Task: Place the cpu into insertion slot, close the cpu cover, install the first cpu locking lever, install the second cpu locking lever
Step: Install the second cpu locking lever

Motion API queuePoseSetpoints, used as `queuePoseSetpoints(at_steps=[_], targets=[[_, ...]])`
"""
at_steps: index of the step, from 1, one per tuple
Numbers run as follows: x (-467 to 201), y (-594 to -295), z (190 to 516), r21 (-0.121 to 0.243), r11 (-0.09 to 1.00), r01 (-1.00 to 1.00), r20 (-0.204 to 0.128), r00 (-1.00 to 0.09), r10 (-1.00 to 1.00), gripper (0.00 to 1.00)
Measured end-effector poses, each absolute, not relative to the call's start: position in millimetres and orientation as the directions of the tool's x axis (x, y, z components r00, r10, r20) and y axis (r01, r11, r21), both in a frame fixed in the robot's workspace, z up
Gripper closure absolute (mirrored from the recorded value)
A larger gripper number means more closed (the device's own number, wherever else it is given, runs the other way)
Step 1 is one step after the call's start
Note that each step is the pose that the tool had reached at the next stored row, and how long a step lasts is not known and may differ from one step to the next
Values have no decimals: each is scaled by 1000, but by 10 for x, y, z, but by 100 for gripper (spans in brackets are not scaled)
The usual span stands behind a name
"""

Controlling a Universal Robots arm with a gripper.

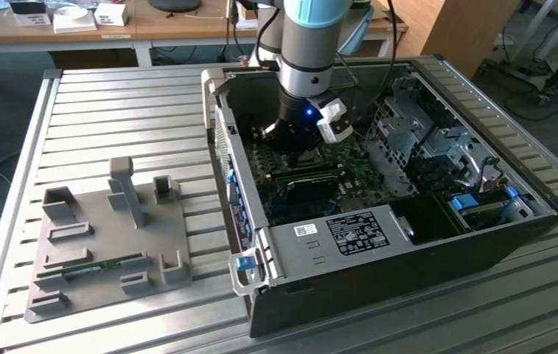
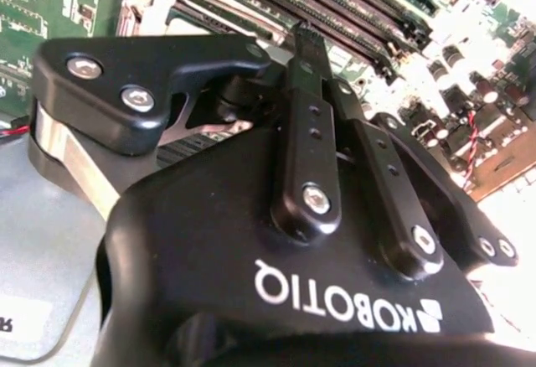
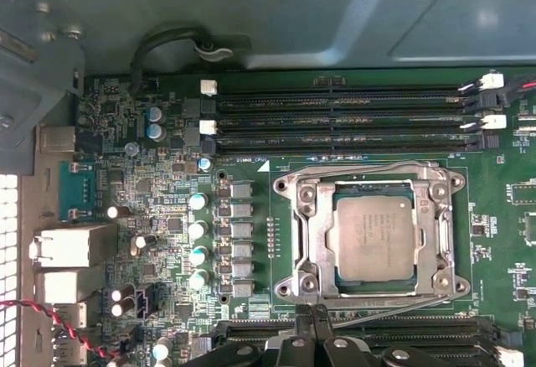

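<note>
First wrist view: cpu (image 3: 373, 238) seated under the cpu cover (image 3: 316, 237). Gripper (image 3: 316, 321) fingers pinched together, holding nothing, by a thin springy lever; likely hook its end.

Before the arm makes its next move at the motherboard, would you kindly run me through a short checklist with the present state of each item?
1. The cpu sits in the insertion slot, square to its rim: ok.
2. The cpu cover lies down flat around the chip, with the chip showing through its window: ok.
3. Both locking levers are latched: cannot tell.
4. The gripper is close to the socket, at the socket's edge in the first wrist view: ok.
5. The gripper holds nothing: ok, its fingers are closed together with nothing between them.
6. The memory slots beside the socket are clear of the gripper: no, it is over the lower bank.
</note>
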State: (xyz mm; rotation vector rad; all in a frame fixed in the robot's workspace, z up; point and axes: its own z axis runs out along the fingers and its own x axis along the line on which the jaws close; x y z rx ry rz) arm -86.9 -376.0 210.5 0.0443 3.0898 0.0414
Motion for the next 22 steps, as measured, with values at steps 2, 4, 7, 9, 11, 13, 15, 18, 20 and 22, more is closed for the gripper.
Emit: queuePoseSetpoints(at_steps=[2, 4, 7, 9, 11, 13, 15, 18, 20, 22], targets=[[-878, -3760, 2096, 27, 999, 28, -51, -998, 29, 89], [-887, -3760, 2088, 28, 999, 28, -51, -998, 29, 89], [-894, -3760, 2082, 28, 999, 28, -51, -998, 29, 89], [-907, -3760, 2074, 28, 999, 28, -51, -998, 29, 89], [-921, -3760, 2065, 29, 999, 28, -51, -998, 29, 89], [-933, -3760, 2059, 30, 999, 28, -51, -998, 29, 89], [-944, -3760, 2052, 30, 999, 28, -51, -998, 29, 89], [-949, -3760, 2043, 30, 999, 28, -51, -998, 29, 89], [-952, -3758, 2040, 31, 999, 28, -50, -998, 29, 89], [-954, -3755, 2036, 35, 999, 28, -50, -998, 30, 89]])
